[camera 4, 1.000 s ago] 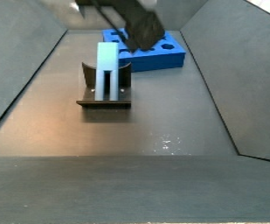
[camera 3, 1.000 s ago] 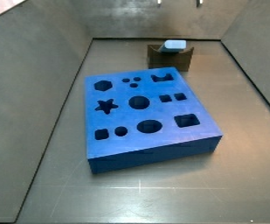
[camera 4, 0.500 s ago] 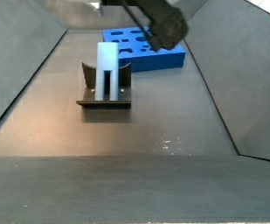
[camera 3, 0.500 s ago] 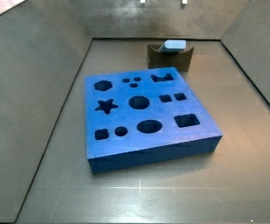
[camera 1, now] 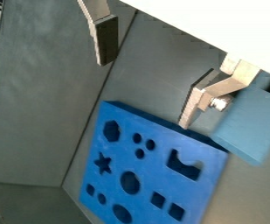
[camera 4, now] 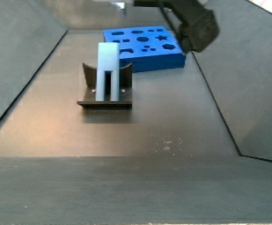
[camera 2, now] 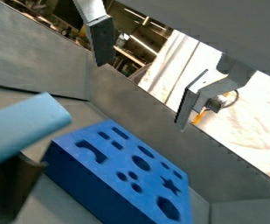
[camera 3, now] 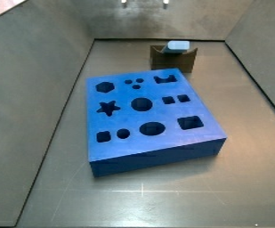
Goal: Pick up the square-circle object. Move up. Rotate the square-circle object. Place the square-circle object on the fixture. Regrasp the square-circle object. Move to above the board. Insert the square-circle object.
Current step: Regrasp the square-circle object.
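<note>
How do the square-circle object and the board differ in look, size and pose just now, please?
The square-circle object is pale grey-blue; the board is bright blue. The object is small and slim; the board is a broad slab. The object leans at a slant in the fixture; the board lies flat. The open gripper holds neither.

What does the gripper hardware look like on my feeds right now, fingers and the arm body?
In both wrist views the gripper shows two flat silver metal fingers, each a bent plate, one with a dark pad on its inner face. A small bolt sits on one finger. In a side view the arm is a dark, rounded, blurred mass above the board. No markings are discernible.
</note>
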{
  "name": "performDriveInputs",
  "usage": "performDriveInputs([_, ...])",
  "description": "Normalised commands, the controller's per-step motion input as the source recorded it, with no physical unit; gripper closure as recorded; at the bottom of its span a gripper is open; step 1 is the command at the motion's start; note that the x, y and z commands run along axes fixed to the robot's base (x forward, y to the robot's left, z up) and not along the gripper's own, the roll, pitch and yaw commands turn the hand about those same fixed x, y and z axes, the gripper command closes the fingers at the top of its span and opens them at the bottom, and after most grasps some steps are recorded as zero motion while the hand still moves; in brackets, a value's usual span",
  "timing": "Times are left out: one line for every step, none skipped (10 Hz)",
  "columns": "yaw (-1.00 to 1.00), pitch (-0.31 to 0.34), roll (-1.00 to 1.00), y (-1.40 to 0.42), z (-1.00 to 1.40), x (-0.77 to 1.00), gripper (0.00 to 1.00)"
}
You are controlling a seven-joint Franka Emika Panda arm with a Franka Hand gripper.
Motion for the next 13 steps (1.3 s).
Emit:
performDriveInputs([-0.9,-0.022,1.0,-0.4,-1.0,-0.3,0.0])
performDriveInputs([-0.89,-0.026,1.0,-0.41,-1.0,-0.15,0.0])
performDriveInputs([-0.89,-0.042,1.0,-0.39,-1.0,-0.03,0.0])
performDriveInputs([-0.91,-0.069,1.0,-0.2,-0.76,0.0,0.0])
performDriveInputs([-0.91,-0.088,1.0,-0.12,-0.58,0.01,0.0])
performDriveInputs([-0.92,-0.107,1.0,-0.09,-0.38,0.01,0.0])
performDriveInputs([-0.92,-0.126,1.0,-0.06,-0.19,0.01,0.0])
performDriveInputs([-0.92,-0.148,1.0,-0.03,-0.04,-0.01,0.0])
performDriveInputs([-0.91,-0.166,1.0,-0.03,-0.03,-0.02,0.0])
performDriveInputs([-0.91,-0.177,1.0,-0.03,-0.03,-0.03,0.0])
performDriveInputs([-0.91,-0.198,1.0,-0.02,0.0,-0.03,0.0])
performDriveInputs([-0.91,-0.203,1.0,-0.02,0.0,-0.03,0.0])
performDriveInputs([-0.91,-0.212,1.0,-0.02,0.0,-0.04,0.0])
